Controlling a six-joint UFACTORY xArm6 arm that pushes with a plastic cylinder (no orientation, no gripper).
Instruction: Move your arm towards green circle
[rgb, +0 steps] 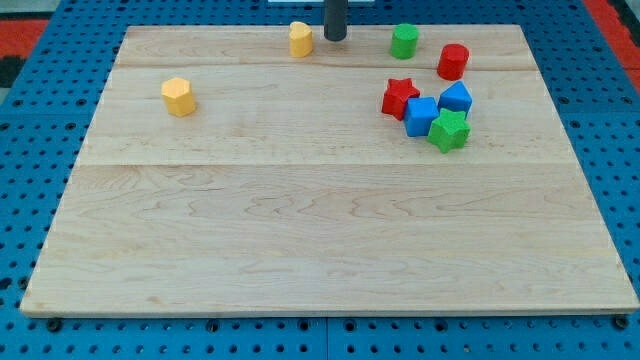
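The green circle (404, 41) is a short green cylinder near the view's top edge of the wooden board (300, 230), right of centre. My tip (335, 39) is the lower end of a dark rod coming down from the view's top. It stands to the left of the green circle with a clear gap between them, and just right of a yellow block (300, 39).
A red cylinder (453, 61) stands right of the green circle. Below it is a cluster: a red star (399, 98), a blue cube (421, 116), another blue block (456, 98) and a green star (449, 131). A yellow hexagonal block (178, 96) stands at the view's left.
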